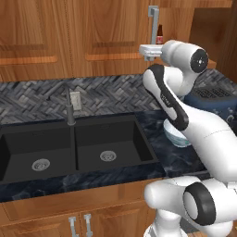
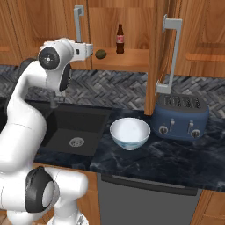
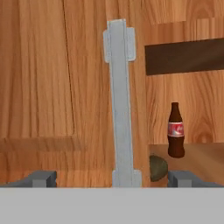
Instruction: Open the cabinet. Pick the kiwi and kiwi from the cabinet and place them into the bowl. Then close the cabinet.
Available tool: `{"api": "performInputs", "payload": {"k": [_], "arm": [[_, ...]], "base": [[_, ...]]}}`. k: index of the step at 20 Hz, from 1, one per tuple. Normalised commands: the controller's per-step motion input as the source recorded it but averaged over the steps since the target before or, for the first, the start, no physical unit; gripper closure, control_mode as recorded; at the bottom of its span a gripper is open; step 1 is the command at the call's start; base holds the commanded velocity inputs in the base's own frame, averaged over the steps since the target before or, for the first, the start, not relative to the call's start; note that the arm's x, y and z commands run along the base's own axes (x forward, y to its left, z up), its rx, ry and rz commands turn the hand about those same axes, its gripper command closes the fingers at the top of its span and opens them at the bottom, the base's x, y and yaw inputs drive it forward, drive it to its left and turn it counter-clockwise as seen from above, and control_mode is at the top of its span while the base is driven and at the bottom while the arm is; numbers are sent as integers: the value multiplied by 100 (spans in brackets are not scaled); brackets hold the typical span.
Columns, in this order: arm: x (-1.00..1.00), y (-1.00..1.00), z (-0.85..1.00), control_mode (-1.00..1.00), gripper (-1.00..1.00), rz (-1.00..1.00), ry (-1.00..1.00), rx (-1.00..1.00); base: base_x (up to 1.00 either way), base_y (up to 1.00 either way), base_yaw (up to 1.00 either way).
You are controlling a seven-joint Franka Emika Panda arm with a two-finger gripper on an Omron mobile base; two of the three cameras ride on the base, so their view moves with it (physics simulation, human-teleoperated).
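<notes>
The cabinet (image 2: 132, 26) has its right door (image 2: 160, 48) swung wide open, edge-on to the right base view. A dark olive kiwi (image 2: 101, 53) lies on the shelf inside, half hidden behind the left door's edge in the hand view (image 3: 158, 168). My gripper (image 2: 90, 50) (image 1: 147, 53) hangs open at shelf height, just left of the kiwi. The left door's silver bar handle (image 3: 120, 100) (image 2: 79, 22) rises between my spread fingertips (image 3: 43, 178). Nothing is held. The pale bowl (image 2: 129, 133) stands on the counter below, partly behind my arm in the left base view (image 1: 172, 133).
A cola bottle (image 2: 119, 39) (image 3: 176, 131) stands on the shelf right of the kiwi. A blue toaster (image 2: 182, 116) sits right of the bowl under the open door. A black double sink (image 1: 69, 148) with a faucet (image 1: 69, 109) lies to the left.
</notes>
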Motion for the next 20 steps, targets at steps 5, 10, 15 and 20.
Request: {"api": "performInputs", "payload": {"k": [5,10,15,20], "arm": [[90,-2,-7,-100,-100,-1,4,-1],[93,0,-10,-100,-100,-3,4,-2],[90,0,-15,-100,-100,-5,1,-6],[52,0,-12,-100,100,-5,0,-6]], "base": [[0,0,0],[0,0,0],[0,0,0],[0,0,0]]}}
